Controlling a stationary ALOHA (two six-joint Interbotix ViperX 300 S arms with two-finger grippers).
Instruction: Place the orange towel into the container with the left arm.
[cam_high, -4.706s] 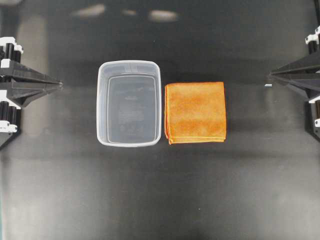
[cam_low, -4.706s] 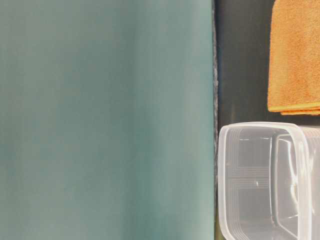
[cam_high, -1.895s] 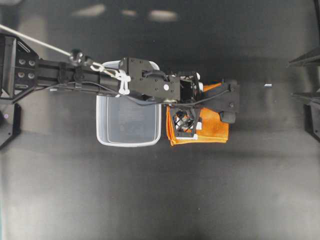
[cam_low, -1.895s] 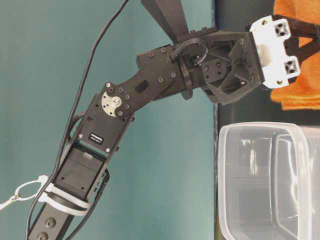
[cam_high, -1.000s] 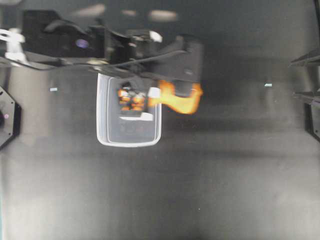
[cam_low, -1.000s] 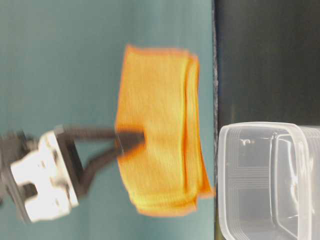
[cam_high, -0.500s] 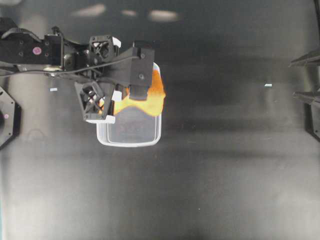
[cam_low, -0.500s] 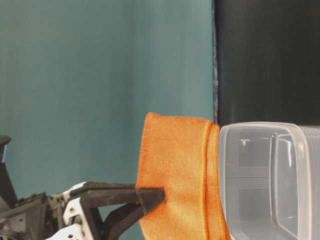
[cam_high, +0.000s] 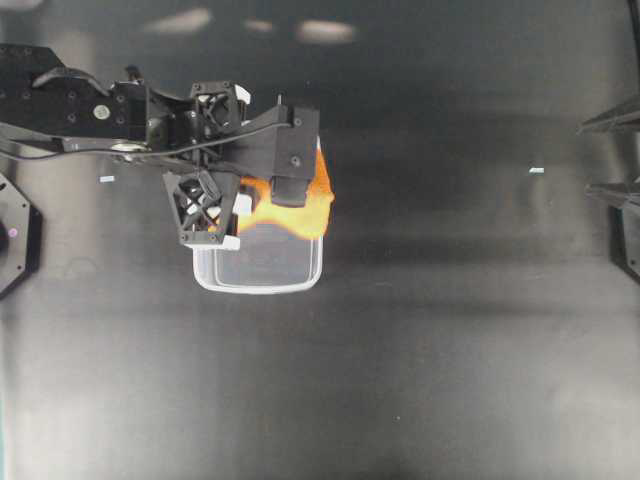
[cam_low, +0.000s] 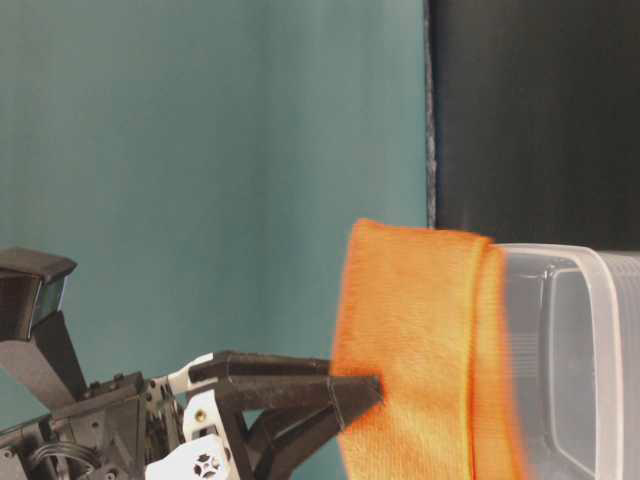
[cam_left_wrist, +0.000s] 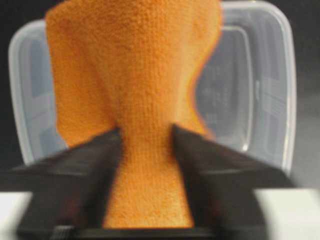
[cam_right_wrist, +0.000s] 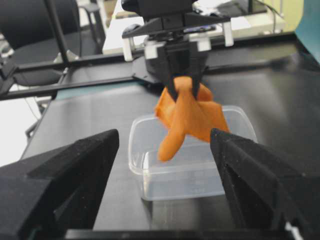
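Observation:
The orange towel (cam_high: 303, 215) hangs bunched from my left gripper (cam_high: 245, 195) above the clear plastic container (cam_high: 260, 288). In the left wrist view the orange towel (cam_left_wrist: 140, 75) fills the gap between the two dark fingers (cam_left_wrist: 85, 165), and the container (cam_left_wrist: 270, 75) lies directly below. Seen from table level, the towel (cam_low: 420, 350) drapes beside the container's rim (cam_low: 590, 350). The right wrist view shows the towel (cam_right_wrist: 187, 117) dangling into the container's mouth (cam_right_wrist: 185, 180). My right gripper (cam_right_wrist: 164, 134) stands open and wide, far from both.
The dark tabletop (cam_high: 450, 350) stretches around the container. The right arm's prongs (cam_high: 605, 120) sit at the right edge of the overhead view. A teal wall (cam_low: 200, 150) backs the table-level view.
The left gripper has moved across and lifted the towel from the table beside the container to hang over it. The right arm has shifted a little and opened its gripper.

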